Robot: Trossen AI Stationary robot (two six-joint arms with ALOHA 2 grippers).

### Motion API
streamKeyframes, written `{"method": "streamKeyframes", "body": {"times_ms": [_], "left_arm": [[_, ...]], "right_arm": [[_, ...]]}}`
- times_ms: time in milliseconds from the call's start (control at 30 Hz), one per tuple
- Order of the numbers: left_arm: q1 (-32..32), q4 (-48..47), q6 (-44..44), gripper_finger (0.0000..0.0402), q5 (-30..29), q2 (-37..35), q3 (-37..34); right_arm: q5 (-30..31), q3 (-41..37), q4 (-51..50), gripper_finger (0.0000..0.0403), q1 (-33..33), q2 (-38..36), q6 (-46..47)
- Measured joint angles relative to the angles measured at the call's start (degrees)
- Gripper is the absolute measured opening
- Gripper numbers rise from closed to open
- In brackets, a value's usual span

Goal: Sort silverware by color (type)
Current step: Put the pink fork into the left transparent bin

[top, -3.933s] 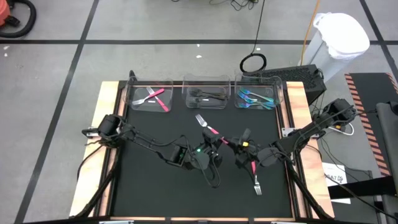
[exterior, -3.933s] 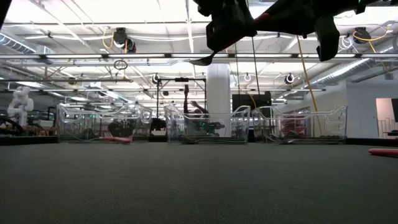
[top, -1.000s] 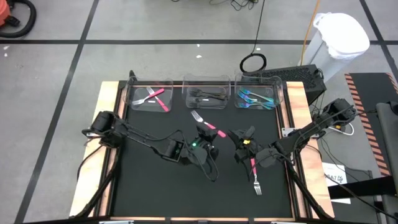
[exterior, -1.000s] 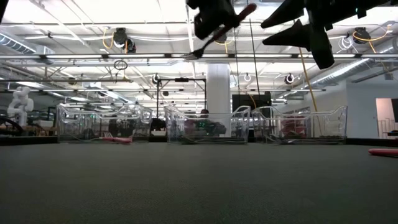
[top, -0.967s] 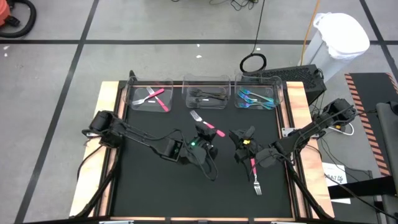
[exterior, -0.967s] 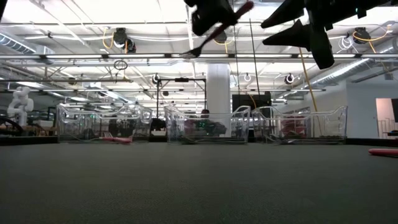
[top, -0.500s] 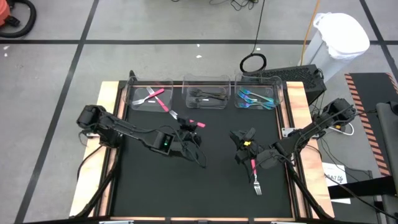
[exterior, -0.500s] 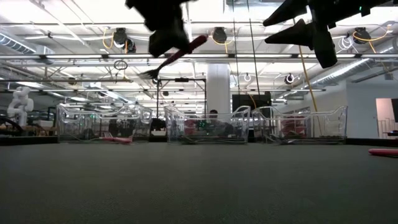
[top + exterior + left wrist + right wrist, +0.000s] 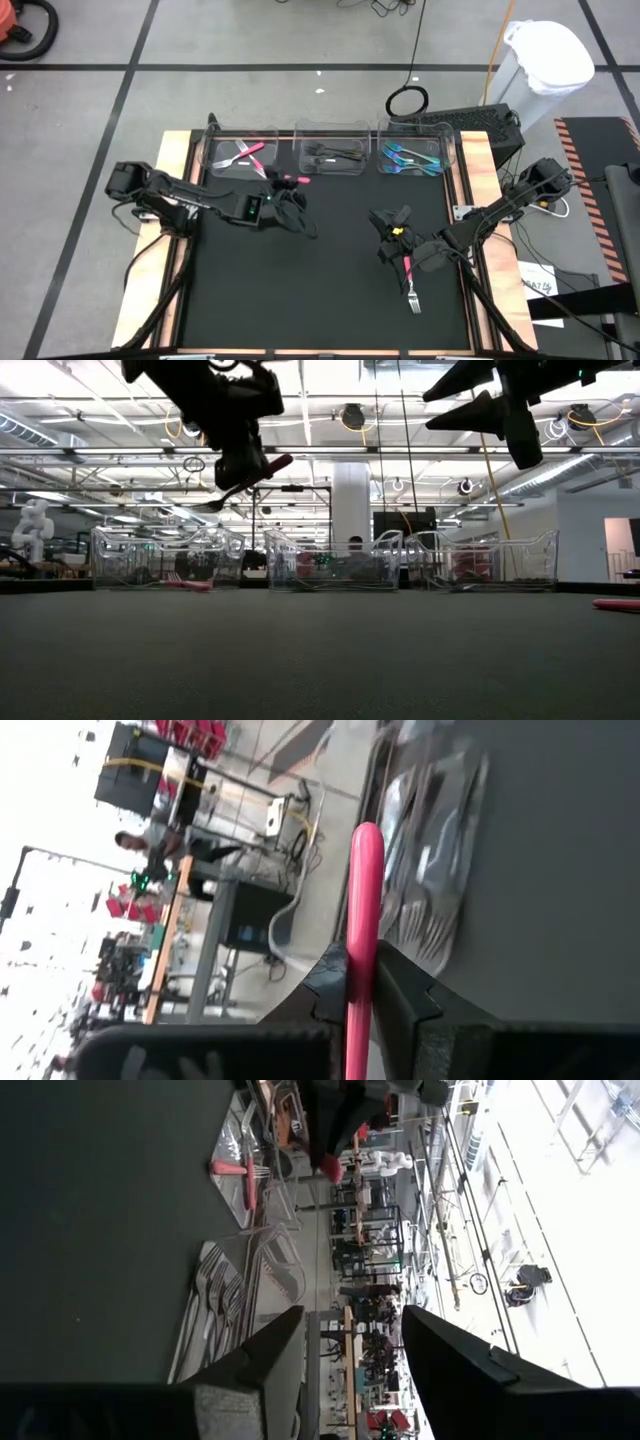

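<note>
My left gripper [image 9: 288, 190] is shut on a pink-handled fork [image 9: 296, 180] and hangs just in front of the left clear bin [image 9: 214, 160], which holds pink-handled silverware [image 9: 250, 157]. In the low view the fork [image 9: 245, 482] is high above the table. The middle bin [image 9: 303, 160] holds black pieces, the right bin [image 9: 450, 160] teal ones. My right gripper [image 9: 392, 218] stands open and empty at mid-right, its fingers wide apart in the right wrist view [image 9: 345, 1370]. Another pink-handled fork [image 9: 409, 278] lies flat on the mat under the right arm. My left gripper pinches the fork's pink handle [image 9: 362, 960] between its two fingers [image 9: 400, 985]. The handle's rounded end [image 9: 367, 832] sticks out past the fingertips. The fork is lifted clear of the table and slants, its silver head [image 9: 208, 506] lower than the pink end [image 9: 283, 461].
The three clear bins stand in a row along the far edge of the black mat [image 9: 330, 300]. A wooden rim [image 9: 178, 290] frames the table. The mat's near half is bare apart from the fork near the right arm.
My left gripper has carried the pink-handled fork from the table's middle toward the far left, up to the left bin, sinking a little and rolling as it went. It has stayed shut on the fork, which has kept clear of the table.
</note>
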Motion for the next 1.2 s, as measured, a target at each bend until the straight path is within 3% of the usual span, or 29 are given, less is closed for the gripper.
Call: {"method": "streamKeyframes", "body": {"times_ms": [567,900,1200], "left_arm": [[9.36,-0.69,1.45,0.0028,-1.53,-3.32,-3.24],[13.40,12.55,1.08,0.0023,1.36,-16.57,-20.40],[13.92,20.76,1.48,0.0023,-0.04,-20.98,-28.15]], "right_arm": [[0.08,-0.02,-0.03,0.0167,0.00,0.00,0.00],[0.05,0.00,-0.20,0.0167,0.04,0.01,1.03],[-1.74,0.00,0.67,0.0167,-0.11,0.01,1.40]]}}
